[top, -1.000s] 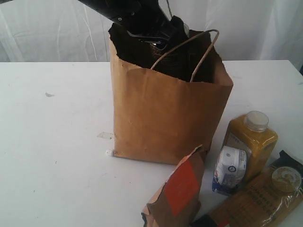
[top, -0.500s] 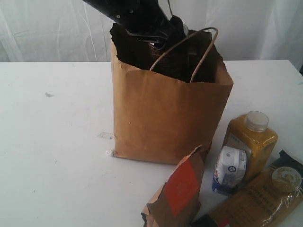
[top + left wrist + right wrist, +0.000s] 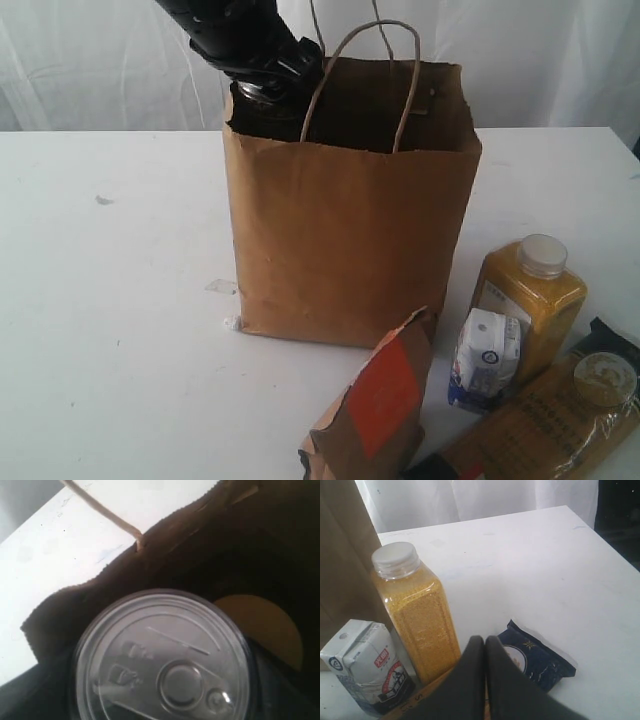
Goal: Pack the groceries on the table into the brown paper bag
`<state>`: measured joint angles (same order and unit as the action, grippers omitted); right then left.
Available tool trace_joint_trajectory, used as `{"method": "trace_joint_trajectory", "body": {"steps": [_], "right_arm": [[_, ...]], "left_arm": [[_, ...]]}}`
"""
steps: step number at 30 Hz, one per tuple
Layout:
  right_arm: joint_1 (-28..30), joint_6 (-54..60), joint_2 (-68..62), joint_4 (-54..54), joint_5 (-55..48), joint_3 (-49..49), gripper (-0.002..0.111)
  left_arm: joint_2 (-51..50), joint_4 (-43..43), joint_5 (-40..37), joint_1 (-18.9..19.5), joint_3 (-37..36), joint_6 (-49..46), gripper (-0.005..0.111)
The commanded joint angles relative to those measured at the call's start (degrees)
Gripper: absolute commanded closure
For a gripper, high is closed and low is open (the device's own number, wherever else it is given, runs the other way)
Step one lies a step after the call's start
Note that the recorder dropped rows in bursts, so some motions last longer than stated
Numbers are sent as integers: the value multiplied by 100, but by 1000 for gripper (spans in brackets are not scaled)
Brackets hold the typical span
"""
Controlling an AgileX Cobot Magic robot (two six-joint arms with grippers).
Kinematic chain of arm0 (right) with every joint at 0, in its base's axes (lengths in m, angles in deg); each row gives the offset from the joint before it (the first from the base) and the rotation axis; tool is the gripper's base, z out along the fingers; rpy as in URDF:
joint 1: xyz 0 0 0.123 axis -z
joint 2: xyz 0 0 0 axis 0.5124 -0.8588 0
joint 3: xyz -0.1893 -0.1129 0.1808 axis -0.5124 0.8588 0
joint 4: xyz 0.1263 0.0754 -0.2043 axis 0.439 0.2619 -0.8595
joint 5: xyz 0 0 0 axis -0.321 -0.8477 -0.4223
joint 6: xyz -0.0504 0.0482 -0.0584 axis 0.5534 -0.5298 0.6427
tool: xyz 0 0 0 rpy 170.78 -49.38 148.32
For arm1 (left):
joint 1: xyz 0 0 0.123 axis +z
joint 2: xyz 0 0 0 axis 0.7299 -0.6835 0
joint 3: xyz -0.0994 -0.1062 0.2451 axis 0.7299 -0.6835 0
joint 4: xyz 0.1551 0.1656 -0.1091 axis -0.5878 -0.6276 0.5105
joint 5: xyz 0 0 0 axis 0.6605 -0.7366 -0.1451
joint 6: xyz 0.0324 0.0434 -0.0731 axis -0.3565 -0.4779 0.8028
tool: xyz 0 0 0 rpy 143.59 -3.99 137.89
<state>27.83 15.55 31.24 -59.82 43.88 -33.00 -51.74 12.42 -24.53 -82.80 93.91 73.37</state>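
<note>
Pale, softly lit white curtain (image 3: pixel 100 60) along the back

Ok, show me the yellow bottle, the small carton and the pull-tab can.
yellow bottle (image 3: pixel 417 620): right wrist view, yellow body.
small carton (image 3: pixel 367 665): right wrist view, printed front face.
pull-tab can (image 3: pixel 165 655): left wrist view, silver lid.

Brown paper bag (image 3: pixel 350 240) upright on white tabletop (image 3: pixel 110 300), black arm (image 3: pixel 245 40) at its mouth, pouch (image 3: pixel 375 405), carton (image 3: pixel 487 358), bottle (image 3: pixel 530 295), spaghetti packet (image 3: pixel 545 425) beside it

surface: white table (image 3: pixel 120 300) | on it: brown paper bag (image 3: pixel 340 250), pouch (image 3: pixel 375 405), carton (image 3: pixel 487 358), bottle (image 3: pixel 528 300), spaghetti packet (image 3: pixel 545 425)
</note>
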Motion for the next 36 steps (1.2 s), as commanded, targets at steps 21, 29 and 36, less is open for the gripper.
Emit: {"method": "trace_joint_trajectory", "body": {"steps": [21, 29, 36], "right_arm": [[26, -14, 34, -19, 28, 32, 108], [26, -14, 34, -19, 28, 32, 108], [26, -14, 34, -19, 28, 32, 108]], "left_arm": [[400, 173, -344, -14, 370, 347, 34], [735, 297, -211, -14, 370, 347, 34], [887, 353, -509, -14, 370, 371, 34]]}}
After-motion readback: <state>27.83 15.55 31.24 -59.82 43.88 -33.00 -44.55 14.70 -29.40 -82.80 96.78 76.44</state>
